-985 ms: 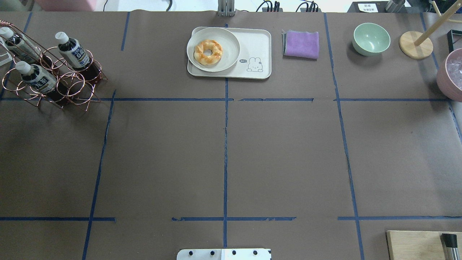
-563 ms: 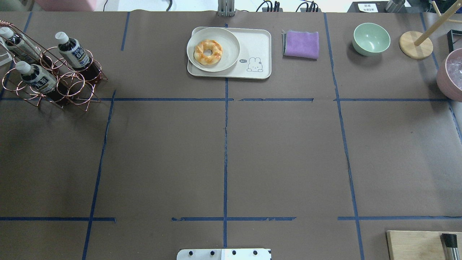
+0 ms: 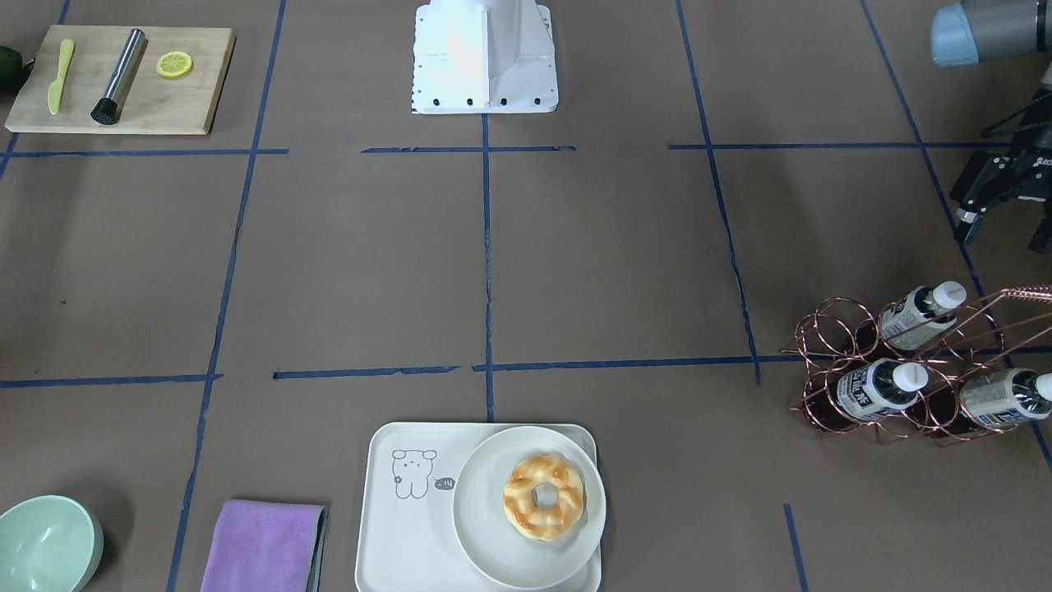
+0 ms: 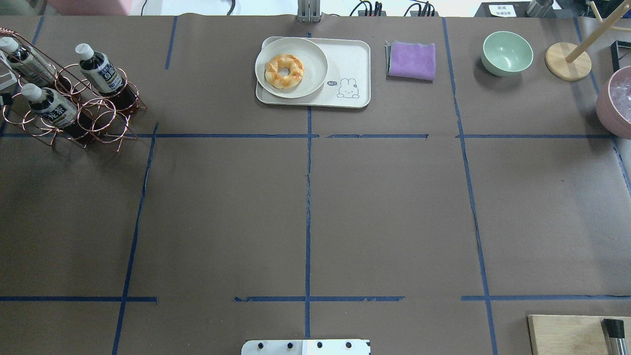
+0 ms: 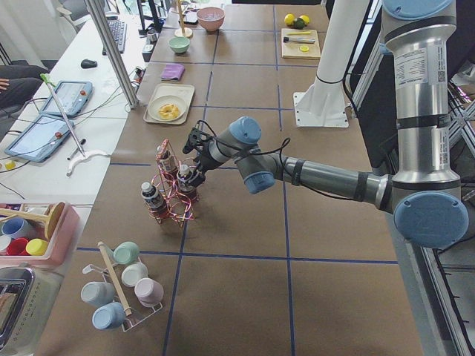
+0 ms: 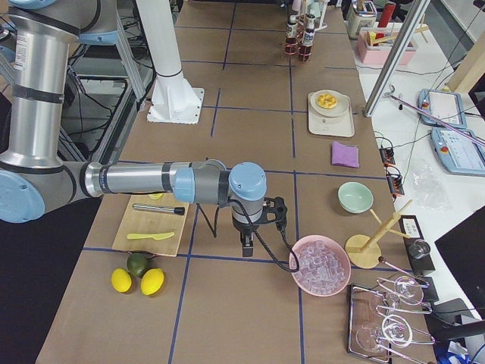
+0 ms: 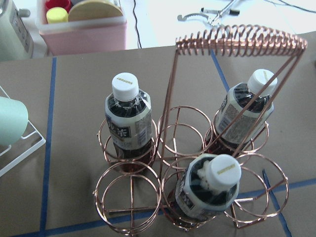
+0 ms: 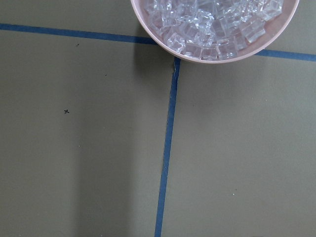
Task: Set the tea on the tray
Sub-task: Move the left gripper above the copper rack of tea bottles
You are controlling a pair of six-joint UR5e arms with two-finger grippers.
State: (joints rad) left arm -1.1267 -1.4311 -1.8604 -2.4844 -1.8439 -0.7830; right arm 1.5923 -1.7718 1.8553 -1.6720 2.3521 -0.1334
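Observation:
Three tea bottles stand in a copper wire rack (image 4: pixel 74 113) at the table's far left: one (image 4: pixel 101 69), one (image 4: pixel 49 106) and one (image 4: pixel 22 59). The left wrist view looks down on them (image 7: pixel 129 121). The cream tray (image 4: pixel 351 56) lies at the far middle and holds a round plate (image 4: pixel 315 74) with a doughnut (image 4: pixel 284 71). My left gripper (image 3: pixel 1001 234) hovers just beside the rack (image 3: pixel 904 370) with its fingers apart and empty. My right gripper (image 6: pixel 246 244) shows only in the exterior right view, near a pink ice bowl; it is open and empty.
A purple cloth (image 4: pixel 412 60), a green bowl (image 4: pixel 507 52) and a wooden stand (image 4: pixel 568 61) lie right of the tray. A pink bowl of ice (image 4: pixel 616 101) is at the right edge. A cutting board (image 3: pixel 119 78) holds a muddler, a knife and a lemon slice.
A small dark part of my left gripper has come into the overhead view at the left edge, beside the rack. The bottles and the tray have not moved.

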